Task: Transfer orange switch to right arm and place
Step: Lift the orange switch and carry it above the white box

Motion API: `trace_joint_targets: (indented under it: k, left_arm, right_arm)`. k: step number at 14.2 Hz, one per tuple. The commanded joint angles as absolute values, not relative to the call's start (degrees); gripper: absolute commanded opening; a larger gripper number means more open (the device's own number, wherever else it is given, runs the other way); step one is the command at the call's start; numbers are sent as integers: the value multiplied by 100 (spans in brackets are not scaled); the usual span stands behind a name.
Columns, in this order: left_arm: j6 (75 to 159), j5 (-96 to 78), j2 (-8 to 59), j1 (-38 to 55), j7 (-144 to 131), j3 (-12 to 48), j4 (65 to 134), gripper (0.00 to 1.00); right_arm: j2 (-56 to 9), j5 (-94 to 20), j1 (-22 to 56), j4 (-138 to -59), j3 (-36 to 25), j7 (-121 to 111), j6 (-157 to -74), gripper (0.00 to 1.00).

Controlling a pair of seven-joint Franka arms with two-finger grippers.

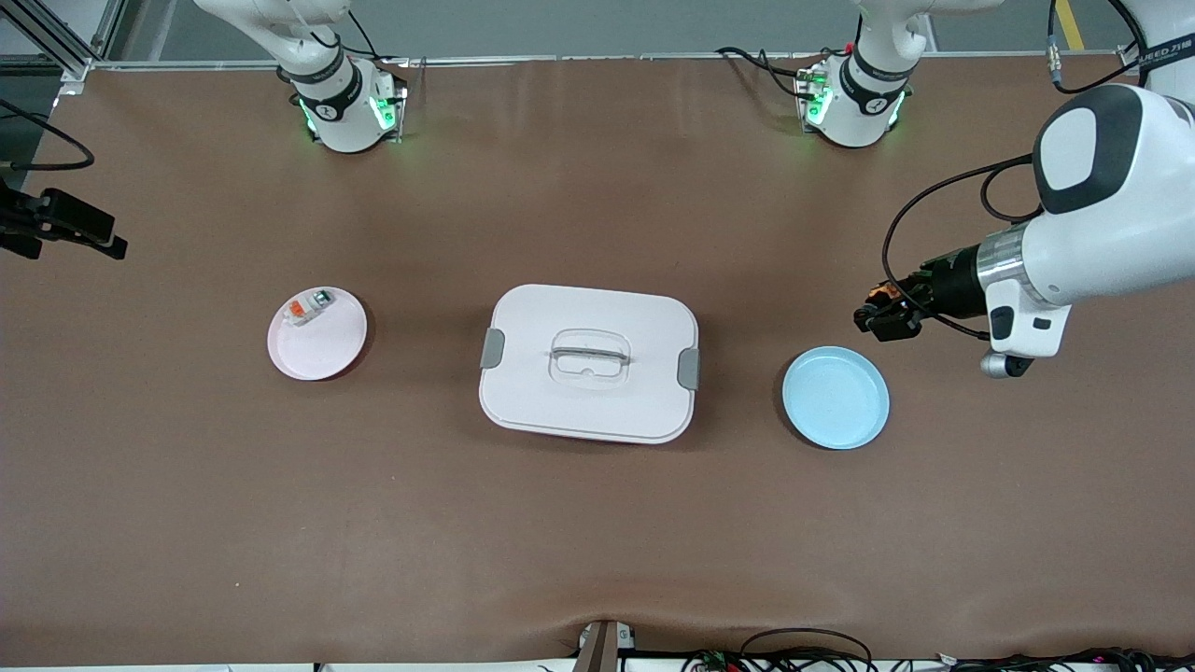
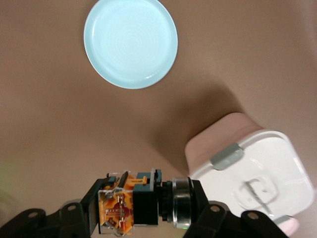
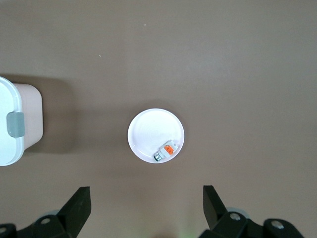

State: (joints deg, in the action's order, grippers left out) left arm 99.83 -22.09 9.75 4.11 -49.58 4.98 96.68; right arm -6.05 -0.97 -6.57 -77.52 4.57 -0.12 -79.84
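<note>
My left gripper is shut on the orange switch and holds it in the air over the table beside the empty blue plate. In the left wrist view the switch, with its orange end, black body and silver ring, lies crosswise between the black fingers of the left gripper. My right gripper is open and empty, high over the pink plate. It shows at the left edge of the front view.
The pink plate holds a whitish-grey block with an orange label. A white lidded box with grey clips stands mid-table between the two plates. My black right gripper sticks in at the right arm's end.
</note>
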Motion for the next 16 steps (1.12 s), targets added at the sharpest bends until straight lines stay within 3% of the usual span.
trace_joint_targets:
  k: [1,11,16]
  left_arm:
    - [9861,-2591,993,448,-5640,571,9396,35]
    - [10976,-2742,1133,588,-9252,1880,9334,34]
    - [11864,-2742,1379,1185,-10598,1890,9308,34]
  right_arm:
    - [-369,-88,-721,-8086,510,-18,-8147,100]
    - [-351,-140,-642,-8262,545,-18,-8349,100]
    - [-352,-88,-668,-8270,536,-26,-8279,100]
